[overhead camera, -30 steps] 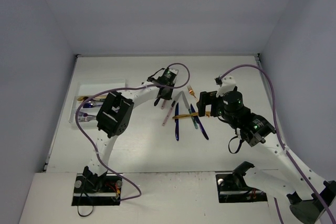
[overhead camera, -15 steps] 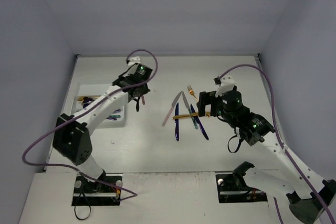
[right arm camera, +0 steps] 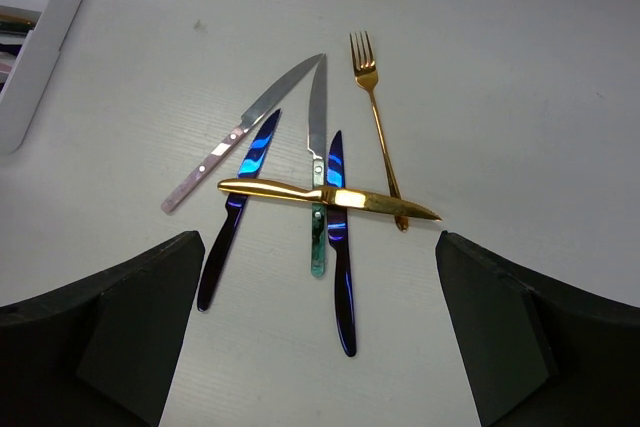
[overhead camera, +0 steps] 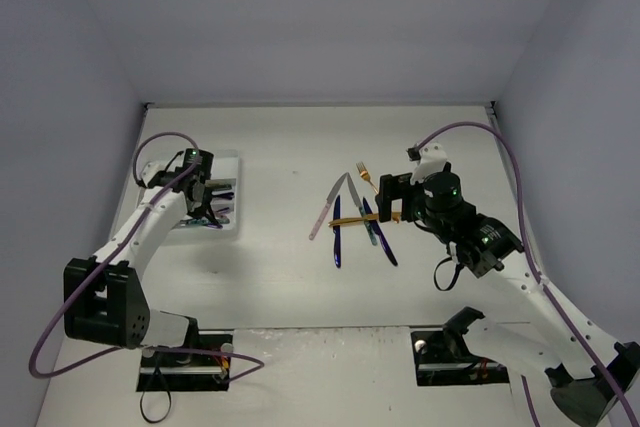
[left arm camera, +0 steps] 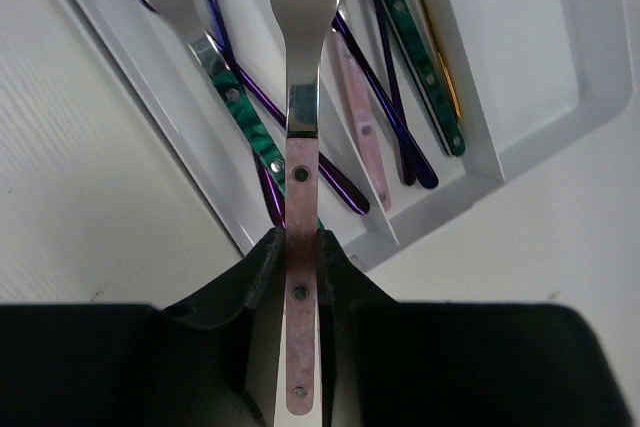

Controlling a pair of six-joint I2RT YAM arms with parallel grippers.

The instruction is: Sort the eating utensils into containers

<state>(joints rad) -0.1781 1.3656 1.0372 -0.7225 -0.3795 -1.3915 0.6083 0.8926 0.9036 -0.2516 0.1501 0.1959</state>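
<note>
Left gripper (left arm camera: 300, 245): over tray (left arm camera: 598, 77), far left, pinching pink fork (left arm camera: 303, 77).
Right gripper (right arm camera: 315, 282): spread wide, hovering above knives (right arm camera: 318, 193).

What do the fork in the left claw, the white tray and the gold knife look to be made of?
The pink-handled fork: polished steel head with mirror glints; speckled pink riveted handle scales, probably plastic or resin. The cutlery tray: matte white with rounded moulded ridges, likely plastic. The gold knife: apparently one-piece metal with a glossy gold finish and sharp reflections.
</note>
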